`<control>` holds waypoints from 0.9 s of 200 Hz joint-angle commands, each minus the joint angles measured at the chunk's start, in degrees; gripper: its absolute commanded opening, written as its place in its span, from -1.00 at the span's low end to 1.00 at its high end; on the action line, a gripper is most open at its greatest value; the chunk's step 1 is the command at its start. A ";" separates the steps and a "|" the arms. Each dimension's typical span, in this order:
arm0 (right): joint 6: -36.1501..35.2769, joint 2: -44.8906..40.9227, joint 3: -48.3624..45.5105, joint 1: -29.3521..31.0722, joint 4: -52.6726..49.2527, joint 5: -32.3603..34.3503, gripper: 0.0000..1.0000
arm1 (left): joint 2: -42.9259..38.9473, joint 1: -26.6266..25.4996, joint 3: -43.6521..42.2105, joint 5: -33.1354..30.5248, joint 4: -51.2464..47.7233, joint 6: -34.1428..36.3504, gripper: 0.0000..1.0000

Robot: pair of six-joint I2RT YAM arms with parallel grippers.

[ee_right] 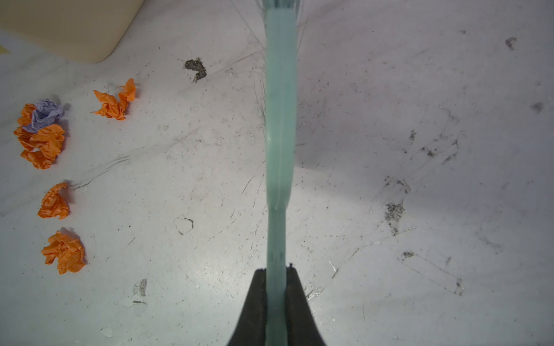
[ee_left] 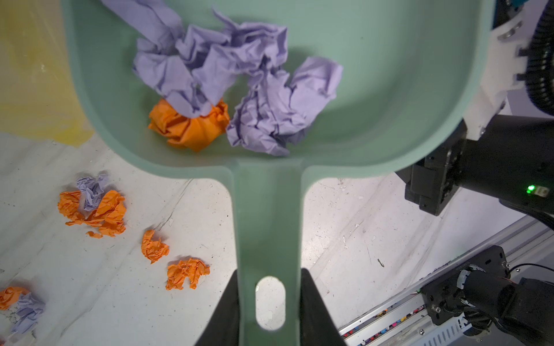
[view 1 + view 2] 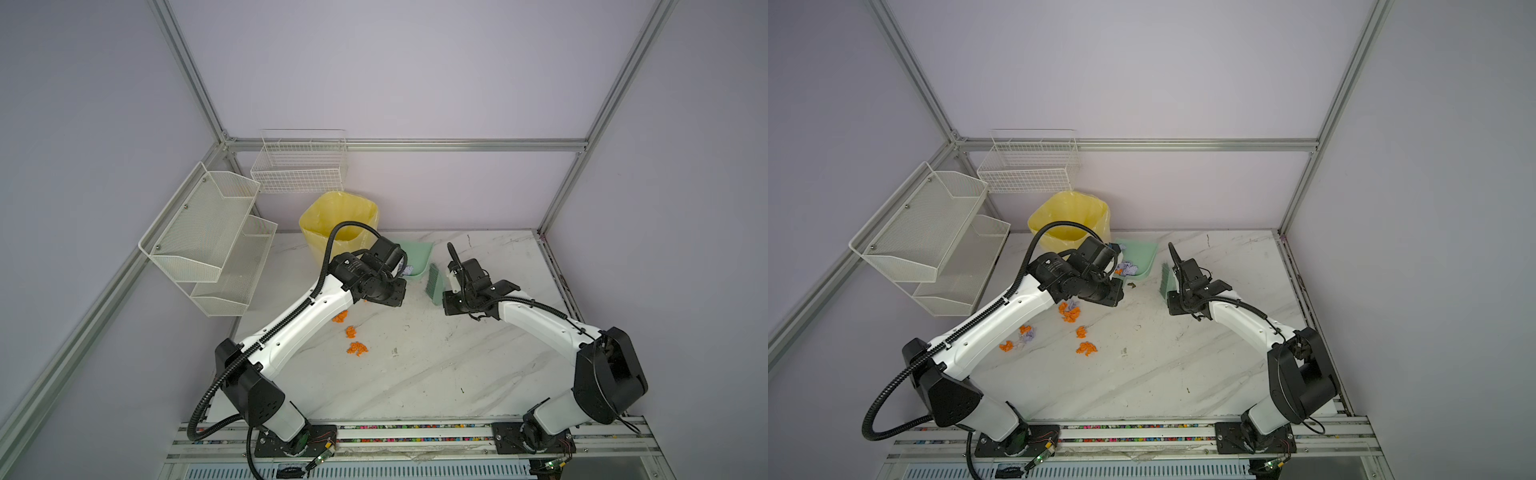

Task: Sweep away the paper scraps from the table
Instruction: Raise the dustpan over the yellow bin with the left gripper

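The left end effector (image 2: 269, 299) grips narrowly around the handle of a green dustpan (image 2: 389, 90), held at the back of the table (image 3: 1183, 374) just beside a yellow-lined bin (image 3: 1067, 216). Some paper scraps (image 2: 233, 84), several lilac and one orange, lie bunched inside the pan. More scraps, mostly orange with a few lilac, lie loose on the table in front of the pan, toward the left side. The right end effector (image 1: 276, 287) is pinched tight on the handle of a green brush (image 1: 280, 119), whose bristles stand near the pan without touching it.
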 commanded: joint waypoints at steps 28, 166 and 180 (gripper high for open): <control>-0.75 -2.68 -0.64 -0.49 1.37 -0.30 -1.00 | 0.53 2.20 9.71 2.59 -1.51 2.38 -1.00; -1.19 -5.00 -1.94 -0.76 1.98 -0.51 -1.00 | 2.26 9.03 18.35 9.11 -2.50 3.35 -1.00; -1.19 -5.13 -2.15 -0.82 1.98 -0.52 -1.00 | 2.47 9.98 19.29 9.96 -2.47 3.35 -1.00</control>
